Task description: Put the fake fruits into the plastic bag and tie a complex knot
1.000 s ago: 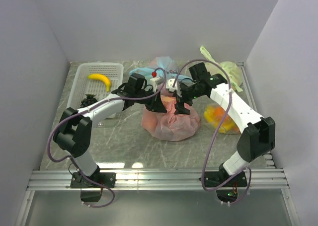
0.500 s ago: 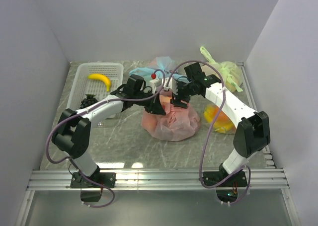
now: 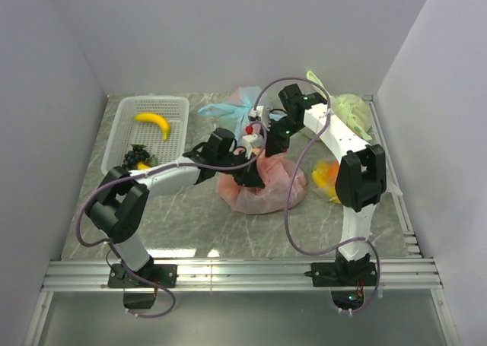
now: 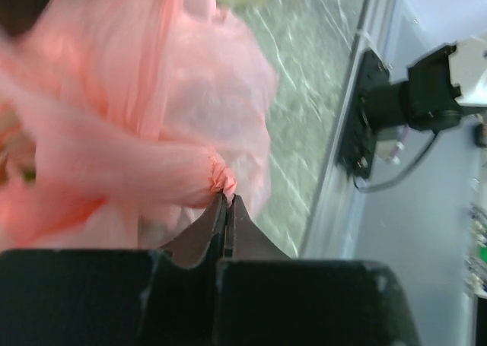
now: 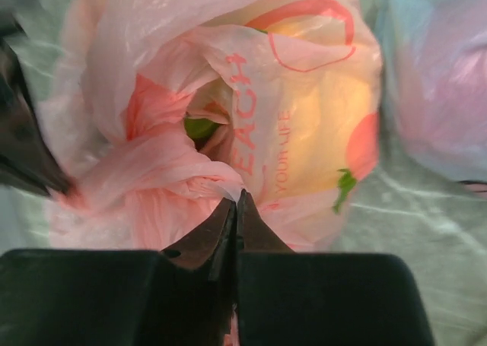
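Observation:
The pink plastic bag (image 3: 266, 186) sits mid-table, bulging with fake fruits. Through its film in the right wrist view I see a yellow-orange fruit (image 5: 323, 110) and a green piece (image 5: 199, 127). My left gripper (image 3: 249, 176) is at the bag's left top, shut on a twisted pink handle (image 4: 217, 171). My right gripper (image 3: 268, 148) comes down from behind onto the bag's top, shut on a fold of the other handle (image 5: 190, 171). A banana (image 3: 153, 122) and a grape bunch (image 3: 137, 156) lie in the white basket (image 3: 122, 125). No finished knot shows.
A light blue tied bag (image 3: 237, 106) lies behind the pink one. A pale green bag (image 3: 351, 110) is at the back right. Another clear bag with orange and yellow fruit (image 3: 329, 177) lies under the right arm. Walls close in on three sides.
My right gripper swung left and back over the bag and shut on its handle. The left gripper, shut throughout, slid right and nearer along the bag's top.

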### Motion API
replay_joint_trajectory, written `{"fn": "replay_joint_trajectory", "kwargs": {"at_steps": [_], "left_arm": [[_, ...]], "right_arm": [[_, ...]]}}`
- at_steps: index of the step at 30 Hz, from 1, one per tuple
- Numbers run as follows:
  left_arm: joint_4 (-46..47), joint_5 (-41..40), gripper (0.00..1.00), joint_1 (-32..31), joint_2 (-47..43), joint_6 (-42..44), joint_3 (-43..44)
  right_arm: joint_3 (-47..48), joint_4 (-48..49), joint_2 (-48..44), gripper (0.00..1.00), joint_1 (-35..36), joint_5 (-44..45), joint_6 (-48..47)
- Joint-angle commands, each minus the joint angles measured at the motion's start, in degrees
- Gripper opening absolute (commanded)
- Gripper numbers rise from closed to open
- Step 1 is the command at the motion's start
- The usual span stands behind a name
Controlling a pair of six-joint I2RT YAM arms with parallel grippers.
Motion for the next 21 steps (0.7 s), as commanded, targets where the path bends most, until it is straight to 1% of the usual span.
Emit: {"fn": "replay_joint_trajectory", "kwargs": {"at_steps": [1,2,3,4,5,6,7,8,9,10,12,14,15,17,20,21], "left_arm": [[7.66,-5.17,0.0,-2.87,3.04,-2.75,0.31],[7.5,-5.97,0.0,-2.96,4.18,-4.17,0.92],[7.67,-6.15,0.0,-2.44,5.67,-5.31,1.45],[7.93,-5.8,0.0,-2.08,6.03,-6.37,1.63],[9.85,-5.19,0.0,-1.47,5.86,-6.81,1.2],[11.35,-4.32,0.0,-1.03,4.64,-7.25,0.32],[12.67,-3.0,0.0,-0.68,3.67,-7.95,-1.69],[14.68,-2.64,0.0,-0.5,2.79,-7.96,-2.49],[15.14,-2.12,0.0,-0.15,1.22,-7.79,-3.11],[15.32,-1.24,0.0,0.03,0.68,-7.7,-3.55],[15.06,-0.1,0.0,0.29,-0.11,-7.61,-3.47],[14.27,0.61,0.0,0.29,-0.29,-7.43,-2.76],[13.92,1.05,0.0,0.38,-0.29,-7.43,-2.68],[13.56,1.4,0.0,0.38,-0.21,-7.08,-2.15],[12.07,1.67,0.0,0.29,0.15,-6.91,-1.27],[11.81,2.02,0.0,0.38,0.41,-6.91,-1.18]], "right_arm": [[5.48,-6.93,0.89,0.0,-2.33,-6.41,6.15],[5.49,-7.82,0.63,0.0,-3.55,-9.21,6.85],[5.4,-9.13,-0.16,0.06,-4.18,-10.02,8.34],[4.45,-9.66,-0.77,0.3,-4.79,-10.9,8.79],[3.48,-9.84,-1.56,0.44,-6.97,-13.0,9.05],[2.16,-7.5,-4.18,0.61,-8.39,-14.06,11.32],[-1.16,-5.65,-5.86,0.91,-9.62,-15.29,12.64],[-2.84,-3.97,-7.53,0.94,-11.11,-16.26,12.75],[-4.86,0.57,-10.85,0.95,-12.95,-16.45,13.18],[-8.45,2.53,-12.37,0.95,-13.67,-16.36,12.92],[-10.94,4.04,-15.01,0.96,-15.07,-17.93,9.77],[-11.47,1.33,-15.19,0.96,-14.99,-19.34,4.52],[-11.47,-1.03,-14.15,0.96,-14.82,-20.05,3.61],[-11.47,-2.63,-12.74,0.97,-13.24,-20.4,1.6],[-13.84,0.08,-10.98,0.98,-11.39,-19.36,2.46],[-14.63,2.52,-10.28,0.98,-10.78,-18.74,3.42]]}}
